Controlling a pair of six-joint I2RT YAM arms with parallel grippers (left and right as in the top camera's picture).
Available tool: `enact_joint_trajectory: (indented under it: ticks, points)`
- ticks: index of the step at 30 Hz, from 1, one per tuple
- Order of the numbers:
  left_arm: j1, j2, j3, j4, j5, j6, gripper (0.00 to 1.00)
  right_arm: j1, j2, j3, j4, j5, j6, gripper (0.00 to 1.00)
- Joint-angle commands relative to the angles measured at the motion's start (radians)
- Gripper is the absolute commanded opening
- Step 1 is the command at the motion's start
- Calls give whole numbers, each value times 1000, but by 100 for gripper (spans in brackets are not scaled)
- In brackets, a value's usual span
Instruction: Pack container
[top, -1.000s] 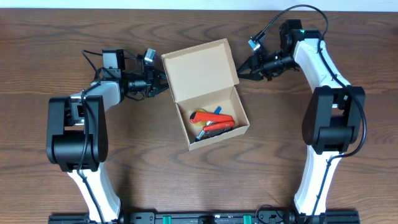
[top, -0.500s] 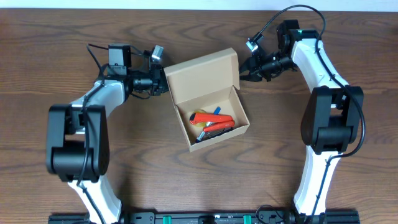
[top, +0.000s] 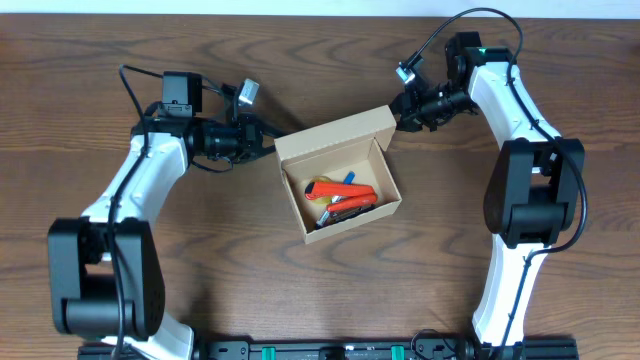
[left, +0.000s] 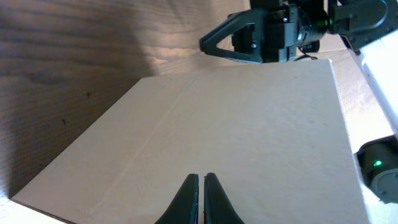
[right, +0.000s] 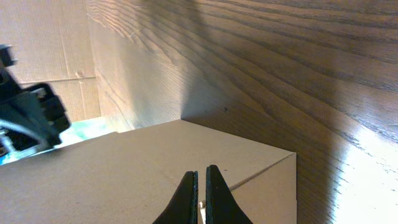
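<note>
The tan cardboard container (top: 357, 221) stands open at the table's middle, with orange, blue and yellow items (top: 341, 194) inside. Its lid flap (top: 335, 135) is tipped up over the back edge. My left gripper (top: 269, 143) is shut, tips against the flap's back face near its left corner. My right gripper (top: 397, 112) is shut at the flap's right corner. In the left wrist view the flap (left: 236, 124) fills the frame past my shut left gripper (left: 201, 178). In the right wrist view the flap (right: 124, 168) lies under my shut right gripper (right: 200, 172).
The container sits on a dark wooden table (top: 230, 240). Both arm bases stand at the near edge, left (top: 100, 280) and right (top: 530, 200). The opposite gripper (left: 261, 34) shows beyond the flap in the left wrist view.
The lid flap has swung from lying back flat to tipped up over the box. My left arm moved up, pushing behind it. My right gripper stayed at the flap's right corner.
</note>
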Motion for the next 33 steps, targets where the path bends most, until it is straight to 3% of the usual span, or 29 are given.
enact_joint_trajectory:
  ticks: [1, 10, 14, 20, 24, 28, 31, 32, 33]
  points:
    - [-26, -39, 11, -17, -61, 50, 5, 12, -50, 14, -7, 32, -16, 1]
    - [-132, -54, 11, -40, -109, 64, 6, 12, -131, 14, -29, 83, -16, 1]
    - [-165, -66, 11, -132, -236, 119, 6, 14, -178, 14, -64, 184, -16, 1]
    - [-146, -137, 50, -354, -529, 208, 6, 31, -284, 14, -86, 449, -15, 1]
    - [-109, -222, 97, -466, -881, 207, 6, 54, -389, 14, -53, 683, 18, 1]
    - [-64, -322, 130, -503, -1273, 105, 6, 105, -488, 14, -28, 916, 31, 1]
    - [-19, -386, 132, -509, -1442, 37, 16, 168, -531, 14, -27, 1003, 38, 1]
    - [-3, -403, 132, -514, -1473, 22, 30, 196, -538, 14, -30, 1016, 38, 1]
    - [13, -417, 132, -518, -1492, 19, 34, 223, -539, 14, -35, 1027, 39, 1]
